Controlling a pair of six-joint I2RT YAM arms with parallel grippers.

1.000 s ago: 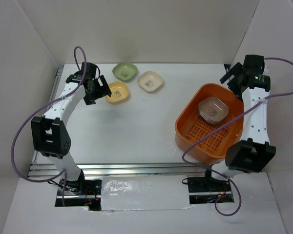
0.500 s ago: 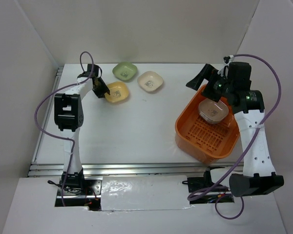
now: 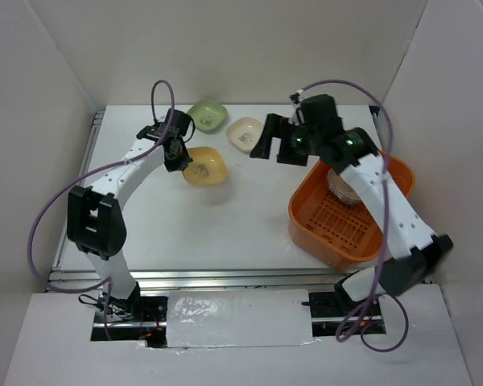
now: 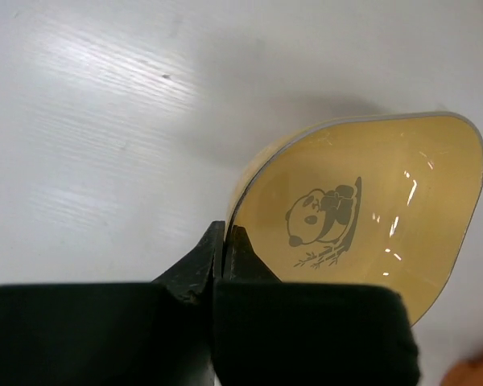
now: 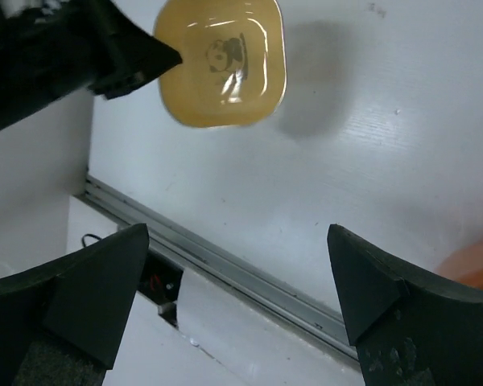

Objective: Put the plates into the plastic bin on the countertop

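1. In the top external view, the left gripper (image 3: 177,153) gripped a yellow plate (image 3: 206,166) by its edge, well to the left of the orange plastic bin (image 3: 310,221) and over the white countertop (image 3: 225,233). A green plate (image 3: 207,116) and a cream plate (image 3: 245,133) lay farther back, also left of the bin. The right gripper (image 3: 267,141) hung just beside the cream plate. Stacked plates (image 3: 336,186) sat inside the bin, partly hidden by the right arm.
2. The left wrist view showed the grip up close. The left gripper's (image 4: 223,241) jaws were pressed together on the yellow plate's (image 4: 386,185) rim. It also showed a panda print (image 4: 322,217) at the plate's centre.
3. The right wrist view showed the right gripper's (image 5: 237,237) jaws spread wide above the countertop (image 5: 370,145). The yellow plate (image 5: 225,60) appeared with its shadow cast apart from it. A metal rail (image 5: 225,265) crossed below, and a corner of the bin (image 5: 476,259) showed at the right edge.
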